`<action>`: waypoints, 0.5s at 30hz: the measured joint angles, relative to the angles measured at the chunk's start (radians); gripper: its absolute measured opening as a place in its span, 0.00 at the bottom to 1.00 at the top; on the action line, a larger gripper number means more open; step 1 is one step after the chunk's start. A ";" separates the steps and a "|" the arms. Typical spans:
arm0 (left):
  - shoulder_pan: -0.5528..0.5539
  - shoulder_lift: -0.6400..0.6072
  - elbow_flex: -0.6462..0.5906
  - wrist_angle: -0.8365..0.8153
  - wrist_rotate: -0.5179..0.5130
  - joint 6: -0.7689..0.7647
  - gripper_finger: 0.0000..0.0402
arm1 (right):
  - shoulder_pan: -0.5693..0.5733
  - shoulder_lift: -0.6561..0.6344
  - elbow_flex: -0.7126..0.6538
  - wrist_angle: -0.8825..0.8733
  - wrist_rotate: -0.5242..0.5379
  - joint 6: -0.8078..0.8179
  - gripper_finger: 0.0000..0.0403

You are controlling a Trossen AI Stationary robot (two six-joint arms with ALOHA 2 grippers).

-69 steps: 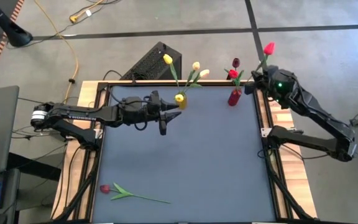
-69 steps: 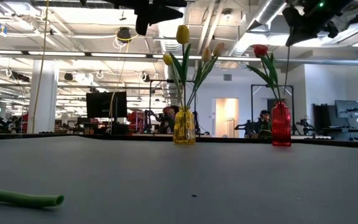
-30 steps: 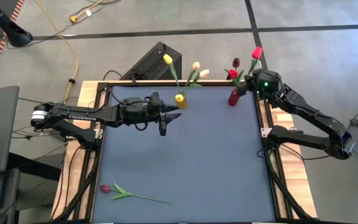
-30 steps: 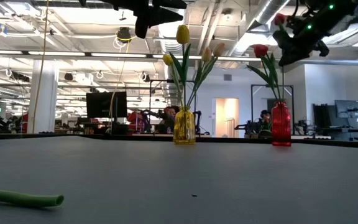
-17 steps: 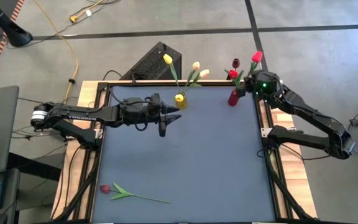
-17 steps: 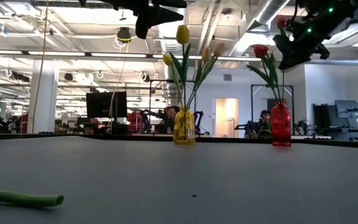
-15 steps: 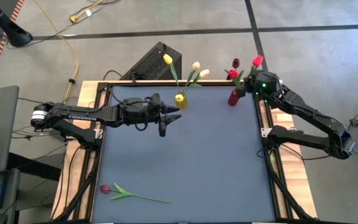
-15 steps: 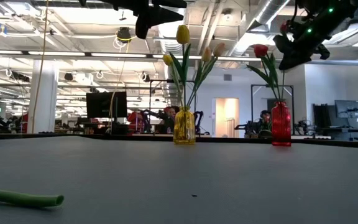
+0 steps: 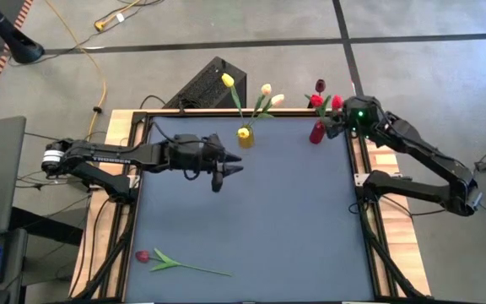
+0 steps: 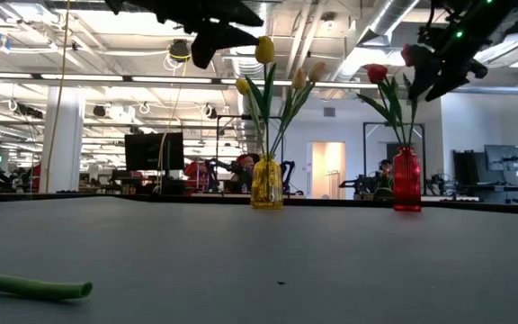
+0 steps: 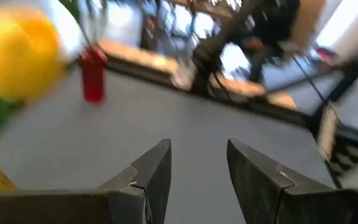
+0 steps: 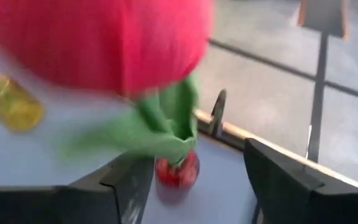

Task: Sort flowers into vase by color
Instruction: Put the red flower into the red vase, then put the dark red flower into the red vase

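My right gripper [image 9: 341, 121] stands open at the red vase [image 9: 317, 132] in the table's far right corner. In its wrist view a red tulip [image 12: 104, 37] fills the top, and the tulip's green stem [image 12: 169, 134] runs down between the spread fingers into the vase [image 12: 176, 171]. Two other red heads [image 9: 315, 100] stand in that vase. A yellow vase [image 9: 245, 135] holds yellow and cream tulips [image 9: 266, 89]. One red tulip [image 9: 143, 255] lies flat near the table's near left corner. My left gripper [image 9: 229, 169] hovers open, near the yellow vase.
A black box [image 9: 201, 84] sits just past the table's far edge, behind the yellow vase. The wooden table frame [image 9: 116, 160] borders the grey mat, and the mat's middle [image 9: 268, 219] lies bare. In the low view the lying tulip's stem end [image 10: 25, 286] shows at the near left.
My right gripper has opened and let go of the red tulip. The tulip has sunk lower into the red vase, so its head now stands beside the other red heads. My left gripper has tipped downward a little and moved slightly down and toward the table's near side.
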 joint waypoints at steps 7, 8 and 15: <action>-0.011 -0.001 0.000 -0.259 0.220 0.017 0.36 | 0.024 0.000 0.091 -0.182 -0.142 0.002 0.70; -0.020 -0.001 0.000 -0.304 0.236 0.040 0.36 | 0.031 0.000 0.099 -0.195 -0.176 0.004 0.70; -0.153 -0.001 0.000 -0.499 0.261 0.290 0.36 | 0.098 0.000 0.134 -0.252 -0.382 0.038 0.70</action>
